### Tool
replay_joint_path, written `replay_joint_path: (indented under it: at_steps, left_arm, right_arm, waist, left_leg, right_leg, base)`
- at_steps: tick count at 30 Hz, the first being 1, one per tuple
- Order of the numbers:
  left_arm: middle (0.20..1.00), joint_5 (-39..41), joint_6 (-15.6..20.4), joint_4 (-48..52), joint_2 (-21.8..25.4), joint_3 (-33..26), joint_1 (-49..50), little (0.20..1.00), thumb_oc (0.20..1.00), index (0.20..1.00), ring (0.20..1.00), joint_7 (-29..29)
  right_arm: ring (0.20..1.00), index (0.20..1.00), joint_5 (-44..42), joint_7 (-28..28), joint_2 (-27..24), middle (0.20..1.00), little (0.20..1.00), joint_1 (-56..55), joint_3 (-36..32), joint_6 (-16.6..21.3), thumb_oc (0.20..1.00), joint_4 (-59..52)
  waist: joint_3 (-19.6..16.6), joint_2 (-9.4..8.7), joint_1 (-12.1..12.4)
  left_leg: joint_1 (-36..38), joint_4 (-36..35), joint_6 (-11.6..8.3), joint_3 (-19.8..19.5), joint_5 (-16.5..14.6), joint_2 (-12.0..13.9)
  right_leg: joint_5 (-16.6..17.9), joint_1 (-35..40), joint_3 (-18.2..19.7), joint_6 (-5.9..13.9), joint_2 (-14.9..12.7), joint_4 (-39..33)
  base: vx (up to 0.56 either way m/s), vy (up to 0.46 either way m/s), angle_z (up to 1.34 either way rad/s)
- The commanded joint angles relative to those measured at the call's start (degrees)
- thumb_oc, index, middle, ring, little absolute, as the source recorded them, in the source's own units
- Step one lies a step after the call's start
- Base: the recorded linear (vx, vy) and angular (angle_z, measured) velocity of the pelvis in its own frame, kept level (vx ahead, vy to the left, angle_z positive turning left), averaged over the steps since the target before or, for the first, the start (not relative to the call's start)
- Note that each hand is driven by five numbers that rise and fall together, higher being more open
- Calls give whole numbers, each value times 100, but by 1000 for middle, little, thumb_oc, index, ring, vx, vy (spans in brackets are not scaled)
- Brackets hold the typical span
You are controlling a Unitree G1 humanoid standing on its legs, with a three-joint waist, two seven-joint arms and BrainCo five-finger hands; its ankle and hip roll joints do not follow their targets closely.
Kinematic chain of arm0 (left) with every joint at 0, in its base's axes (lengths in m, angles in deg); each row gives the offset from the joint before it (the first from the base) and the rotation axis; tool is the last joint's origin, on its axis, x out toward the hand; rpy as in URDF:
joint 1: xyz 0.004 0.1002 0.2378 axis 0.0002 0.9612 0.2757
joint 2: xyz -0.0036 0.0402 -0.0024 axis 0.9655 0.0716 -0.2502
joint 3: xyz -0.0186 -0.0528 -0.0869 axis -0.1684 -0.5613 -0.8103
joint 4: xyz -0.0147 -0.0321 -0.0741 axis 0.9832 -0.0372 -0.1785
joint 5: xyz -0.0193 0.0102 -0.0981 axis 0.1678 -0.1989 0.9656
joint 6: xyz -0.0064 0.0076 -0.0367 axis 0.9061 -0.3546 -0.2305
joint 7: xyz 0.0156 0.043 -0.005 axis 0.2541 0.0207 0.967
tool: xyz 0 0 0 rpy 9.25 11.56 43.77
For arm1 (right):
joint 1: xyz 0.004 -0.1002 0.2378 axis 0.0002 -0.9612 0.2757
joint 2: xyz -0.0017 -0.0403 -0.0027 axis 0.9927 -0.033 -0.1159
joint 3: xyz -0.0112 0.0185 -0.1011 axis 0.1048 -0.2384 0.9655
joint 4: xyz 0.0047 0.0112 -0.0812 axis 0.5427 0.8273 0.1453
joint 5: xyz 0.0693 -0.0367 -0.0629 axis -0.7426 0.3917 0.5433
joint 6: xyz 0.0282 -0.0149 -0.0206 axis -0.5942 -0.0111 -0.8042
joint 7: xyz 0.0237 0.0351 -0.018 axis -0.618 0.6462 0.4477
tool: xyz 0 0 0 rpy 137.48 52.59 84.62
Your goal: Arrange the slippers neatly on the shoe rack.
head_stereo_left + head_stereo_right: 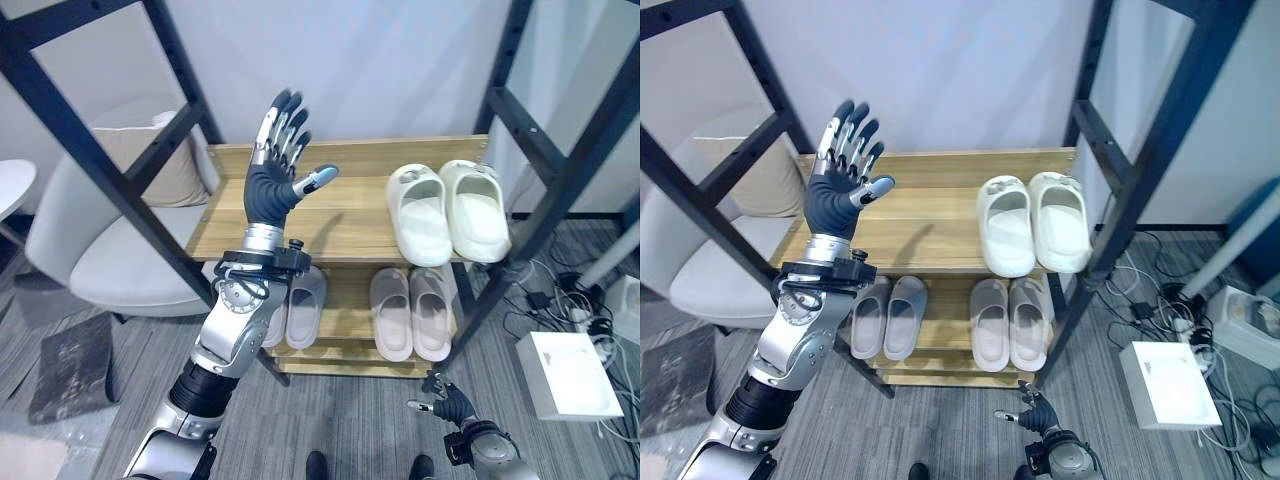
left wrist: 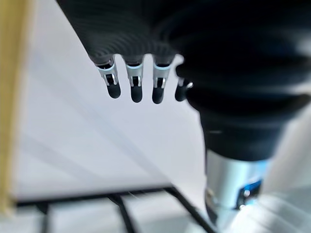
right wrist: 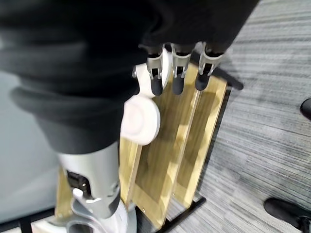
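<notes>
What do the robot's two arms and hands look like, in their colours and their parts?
Both arms are silver-grey metal with black joint sections. The left hand has a dark ribbed cover over its back and wrist, silver fingers with dark tips, and a thumb whose tip shows a light blue band. The right hand has the same dark cover and silver fingers with dark tips.

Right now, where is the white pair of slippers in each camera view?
Left eye view: white slippers side by side at the right end of the top shelf.
Right eye view: same shelf end, right of centre.
Right wrist view: white shapes against the shelf edges may be them; I cannot tell.
Shared landmark: the wooden shoe rack.
</notes>
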Motion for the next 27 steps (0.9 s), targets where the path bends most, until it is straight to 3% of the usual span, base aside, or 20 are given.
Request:
replay_joint_path:
  at_steps: [1,2,6,8,10,12,13,16,18,19,20,21,22,23,24,25,26,27]
  left_arm:
    - [1000,656,68,574,387,570,-125,1000,1000,1000,1000,-1371]
    - [1000,726,-56,715,492,941,108,1000,1000,1000,1000,-1796]
    - [1000,722,-337,529,621,1499,348,1000,1000,1000,1000,-2287]
    - [1000,-102,-586,-317,1071,2205,688,1000,1000,1000,1000,-2803]
    - [1000,-733,-604,-1317,1161,2358,1178,1000,1000,1000,1000,-2789]
    - [1000,-1692,-603,-1963,1311,2241,1499,1000,1000,1000,1000,-2624]
    - [1000,-1997,-639,-2540,1155,2159,1794,1000,1000,1000,1000,-2554]
    - [1000,-2608,-675,-3961,631,1712,2304,1000,1000,1000,1000,-1991]
    - [1000,-2472,-678,-4374,422,1482,2421,1000,1000,1000,1000,-1729]
    - [1000,-2494,-516,-5406,-147,1182,2637,1000,1000,1000,1000,-1245]
    - [1000,-2500,-505,-5423,-175,1185,2632,1000,1000,1000,1000,-1241]
    - [1000,-2061,-591,-5028,-72,948,2732,1000,1000,1000,1000,-1238]
    - [1000,-1565,-665,-5046,24,509,2749,1000,1000,1000,1000,-1079]
    - [1000,-1241,-706,-5190,-114,413,2909,1000,1000,1000,1000,-1042]
    - [1000,-1240,-704,-5191,-121,418,2915,1000,1000,1000,1000,-1042]
    - [1000,-957,-631,-5334,-296,78,2923,1000,1000,1000,1000,-879]
    - [1000,-1043,-644,-5574,-320,102,2922,1000,1000,1000,1000,-910]
    - [1000,-957,-670,-5765,-390,-48,2883,1000,1000,1000,1000,-721]
  right_arm:
    - [1000,1000,108,-169,213,1000,1000,350,-44,332,1000,133]
    - [1000,1000,171,-211,285,1000,1000,425,9,369,1000,314]
    - [1000,1000,256,-252,385,1000,1000,549,95,402,1000,410]
    - [1000,1000,326,-315,412,1000,1000,713,167,447,1000,436]
    - [1000,1000,374,-342,396,1000,1000,687,261,468,1000,354]
    - [1000,1000,390,-379,335,1000,1000,632,318,457,1000,157]
    - [1000,1000,393,-417,268,1000,1000,576,358,419,1000,-9]
    - [1000,1000,304,-429,162,1000,1000,348,397,377,1000,-277]
    - [1000,1000,265,-399,166,1000,1000,314,396,366,1000,-324]
    - [1000,1000,474,-596,-442,1000,1000,654,897,1437,1000,-1535]
    - [1000,1000,464,-602,-474,1000,1000,641,893,1427,1000,-1559]
    - [1000,1000,542,193,-330,1000,1000,1291,433,1055,1000,-1813]
    - [1000,1000,96,-224,450,1000,1000,469,-214,-175,1000,933]
    - [1000,1000,-298,-412,165,1000,1000,30,-186,278,1000,29]
    - [1000,1000,-302,-412,153,1000,1000,11,-187,270,1000,9]
    - [1000,1000,726,81,-81,1000,1000,-381,-210,488,1000,280]
    - [1000,1000,626,41,-50,1000,1000,-157,-220,431,1000,818]
    - [1000,1000,-165,-144,-117,1000,1000,-135,-365,401,1000,-216]
  waist:
    - [178,-245,135]
    - [185,-254,200]
    - [204,-256,245]
    - [262,-234,255]
    - [291,-236,247]
    - [325,-244,235]
    - [325,-256,210]
    - [333,-298,177]
    - [337,-312,186]
    - [357,-334,296]
    - [342,-318,281]
    - [331,-288,359]
    - [321,-359,337]
    - [329,-401,326]
    - [308,-398,320]
    - [299,-427,264]
    - [308,-421,285]
    - [303,-433,274]
  left_leg:
    - [205,-40,-169,-159,-390,-37]
    - [197,-40,-160,-211,-395,-56]
    - [199,-40,-148,-246,-400,-67]
    - [242,-40,-134,-244,-435,-60]
    - [235,-40,-106,-245,-418,-65]
    - [262,-28,-108,-226,-451,-43]
    - [250,-32,-96,-219,-419,-47]
    - [246,-26,-82,-229,-403,-46]
    - [254,-26,-79,-224,-399,-40]
    - [286,-5,-72,-259,-404,-39]
    - [262,-15,-63,-271,-375,-51]
    - [248,-5,-71,-265,-378,-53]
    - [230,-22,-83,-259,-359,-56]
    - [264,-21,-80,-237,-378,-38]
    - [246,-28,-74,-242,-361,-46]
    - [243,-32,-81,-216,-354,-39]
    - [255,-30,-83,-242,-365,-33]
    - [249,-26,-91,-249,-348,-28]
  right_leg:
    - [-458,311,-188,307,-53,7]
    - [-466,336,-223,303,-55,7]
    - [-477,356,-245,298,-54,7]
    - [-509,386,-217,296,-29,7]
    - [-502,365,-195,293,-28,9]
    - [-530,379,-160,289,-10,21]
    - [-514,362,-141,283,-15,18]
    - [-516,353,-130,269,-10,24]
    - [-516,362,-138,264,-10,24]
    - [-540,410,-176,260,-6,36]
    - [-520,392,-189,263,-15,30]
    - [-512,397,-212,261,-13,32]
    - [-500,379,-244,246,-4,22]
    - [-517,380,-211,240,14,27]
    - [-506,364,-217,241,7,22]
    - [-503,362,-201,249,13,21]
    - [-515,388,-219,250,16,23]
    - [-514,390,-228,250,14,18]
  base:
    - [-5,22,17]
    - [2,13,21]
    - [2,13,9]
    - [-6,39,1]
    - [-15,38,-2]
    - [-12,26,-10]
    - [-9,26,-7]
    - [-3,4,1]
    - [11,2,3]
    - [6,14,8]
    - [13,16,14]
    - [-21,-13,11]
    - [-10,-39,19]
    - [-14,-41,21]
    - [-7,-27,22]
    - [-9,-14,17]
    - [-9,-22,6]
    - [-6,-8,-4]
